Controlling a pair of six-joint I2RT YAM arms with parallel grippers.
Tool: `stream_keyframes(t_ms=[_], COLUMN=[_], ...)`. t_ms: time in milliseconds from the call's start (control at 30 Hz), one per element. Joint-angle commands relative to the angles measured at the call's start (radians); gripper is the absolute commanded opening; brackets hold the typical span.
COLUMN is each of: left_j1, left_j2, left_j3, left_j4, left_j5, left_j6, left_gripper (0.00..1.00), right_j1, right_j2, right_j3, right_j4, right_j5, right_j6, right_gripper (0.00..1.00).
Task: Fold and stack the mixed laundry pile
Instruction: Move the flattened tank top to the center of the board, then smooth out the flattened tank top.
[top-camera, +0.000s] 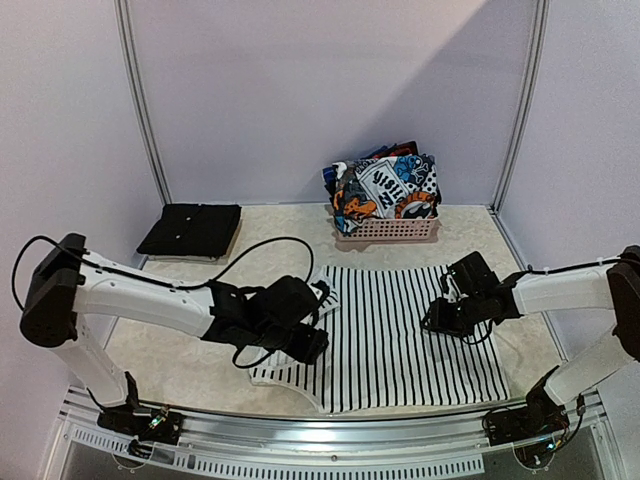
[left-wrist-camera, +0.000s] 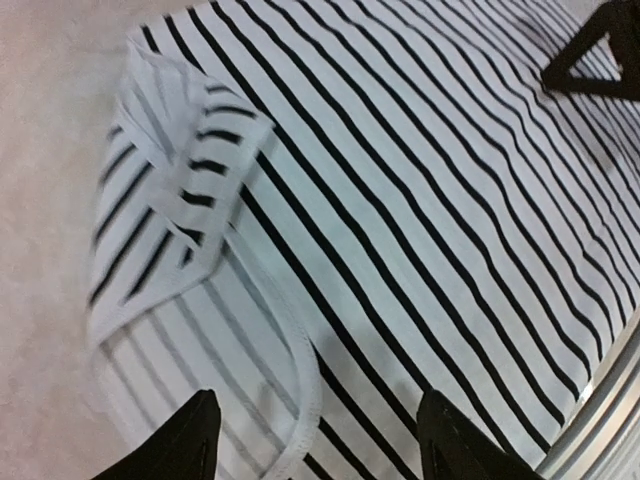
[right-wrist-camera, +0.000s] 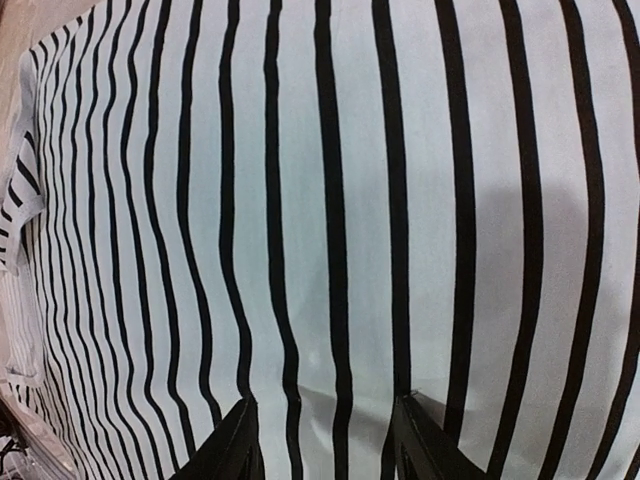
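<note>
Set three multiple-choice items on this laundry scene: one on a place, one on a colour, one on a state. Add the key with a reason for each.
1. Where is the graphic-print garment?
A. in the pink basket
B. draped over a robot base
C. hanging on the back wall

2. What colour is the spread-out shirt?
A. plain red
B. white with black stripes
C. green checks

3. How does the left hand stand?
A. shut on a sock
B. open over the shirt's neckline
C. gripping the basket

Key:
1 A, the print is heaped inside the basket.
2 B, the black stripes on white show in all three views.
3 B, the left wrist view shows its fingers apart with the neckline lying below them.
</note>
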Motion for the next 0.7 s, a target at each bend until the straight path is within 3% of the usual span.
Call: stream_keyframes(t_ms=[0,267,667], left_j1=[0.011,0.046,0.083], left_j2=[-0.058,0.168,0.514], left_j3=[0.107,0.356,0.698], left_j4=[-0.199,-0.276,-0.413], left_j5=[-0.183,-0.198,-0.279], left_j6=[0.132,0.224,0.311], left_gripper=[0.69,0.63,0.56], right_j1=[0.002,0.005,0.006], right_j2=[-0.048,-0.149,-0.322], right_j3=[0.062,0.114,0.022], right_j4=[-0.097,-0.166,-0.172], right_j5=[-0.055,-0.067,-0.073], right_j6=[-0.031,-0.088,-0.068], right_gripper=[0.47,0.52,0.53])
